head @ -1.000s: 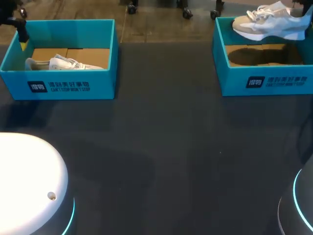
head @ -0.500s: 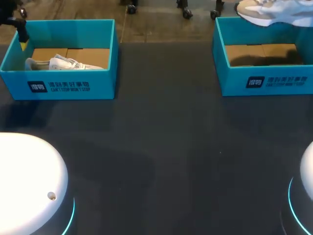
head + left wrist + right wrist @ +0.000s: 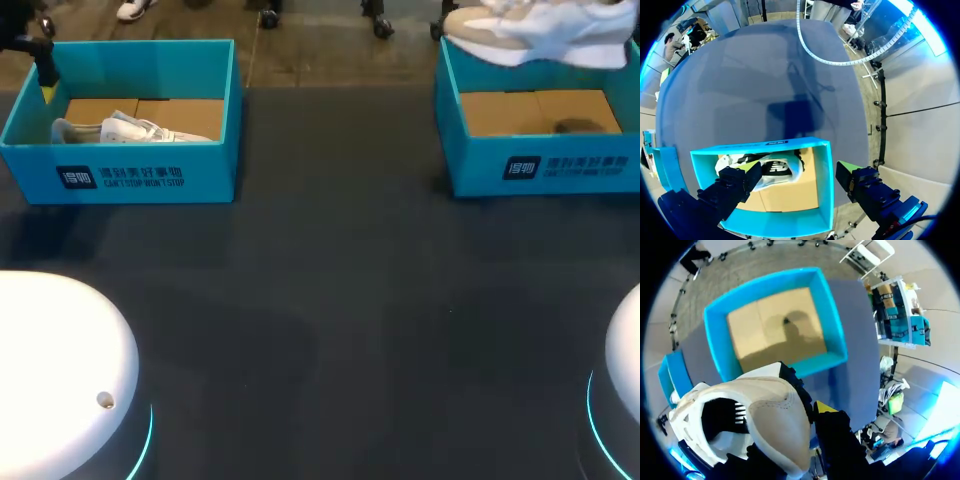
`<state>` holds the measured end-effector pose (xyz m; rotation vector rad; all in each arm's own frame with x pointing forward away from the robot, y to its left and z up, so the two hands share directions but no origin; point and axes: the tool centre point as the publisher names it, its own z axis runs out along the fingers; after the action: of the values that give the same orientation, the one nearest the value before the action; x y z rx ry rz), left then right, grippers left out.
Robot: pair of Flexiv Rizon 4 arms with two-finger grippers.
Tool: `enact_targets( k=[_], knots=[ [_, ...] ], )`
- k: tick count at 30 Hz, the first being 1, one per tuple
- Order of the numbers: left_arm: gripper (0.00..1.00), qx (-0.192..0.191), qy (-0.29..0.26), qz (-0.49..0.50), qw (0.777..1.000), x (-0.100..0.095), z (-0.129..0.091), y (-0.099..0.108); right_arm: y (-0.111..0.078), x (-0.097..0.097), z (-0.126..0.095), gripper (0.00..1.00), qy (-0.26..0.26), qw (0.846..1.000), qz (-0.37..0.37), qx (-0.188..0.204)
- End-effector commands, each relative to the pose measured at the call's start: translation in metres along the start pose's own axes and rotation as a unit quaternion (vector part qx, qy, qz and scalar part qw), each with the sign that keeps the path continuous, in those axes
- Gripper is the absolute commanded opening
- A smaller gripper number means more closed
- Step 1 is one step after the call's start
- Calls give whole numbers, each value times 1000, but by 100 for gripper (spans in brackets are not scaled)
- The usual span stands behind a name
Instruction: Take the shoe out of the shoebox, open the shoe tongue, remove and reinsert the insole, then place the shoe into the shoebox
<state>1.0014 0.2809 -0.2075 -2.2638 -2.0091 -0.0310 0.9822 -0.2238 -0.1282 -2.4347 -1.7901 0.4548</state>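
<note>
Change: up and across she goes, the shoe (image 3: 540, 35) has slid along the far rim of the right shoebox (image 3: 540, 165) toward the table's middle, and its shadow on the cardboard floor has shrunk to a small patch near the right side. Left arm hasn't budged.
Tabletop: dark tabletop (image 3: 330, 300), carrying both teal boxes at its far edge, well apart from each other.
Right shoebox: open-topped and nothing lying in it, just bare cardboard floor with that little shadow. The right wrist view looks straight down into it past the shoe.
Left shoebox: the left shoebox (image 3: 130, 175) sits at the far left with a second shoe (image 3: 130, 130) lying on its side on the floor, toward the box's left end.
Shoe: white and beige, off the floor of its box and hanging in the air above the far wall. From the right wrist its opening faces the camera.
Right hand: the right hand (image 3: 807, 410) is pinching the shoe at its heel. One yellow tip shows hard against the upper, and the other finger is hidden behind the shoe.
Left hand: the left hand (image 3: 796, 170) hangs over the left shoebox, fingers spread wide, touching nothing, with the second shoe below and between them.
</note>
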Motion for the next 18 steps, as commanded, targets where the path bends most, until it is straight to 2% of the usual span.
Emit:
enact_targets(
  k=[1, 5, 10, 18],
  knots=[
    [100, -1, 1, 0, 1000, 0, 0, -1, -106, 27, 21, 0, -3, 979, -7, -202],
    [100, -1, 1, 0, 1000, 0, 0, -1, -149, 54, 32, 0, -13, 973, -18, -228],
    [100, -1, 1, 0, 1000, 0, 0, -1, -190, 78, 46, 0, -17, 970, -13, -242],
    [100, -1, 1, 0, 1000, 0, 0, -1, -231, 101, 69, 0, -8, 967, 5, -253]
  ],
)
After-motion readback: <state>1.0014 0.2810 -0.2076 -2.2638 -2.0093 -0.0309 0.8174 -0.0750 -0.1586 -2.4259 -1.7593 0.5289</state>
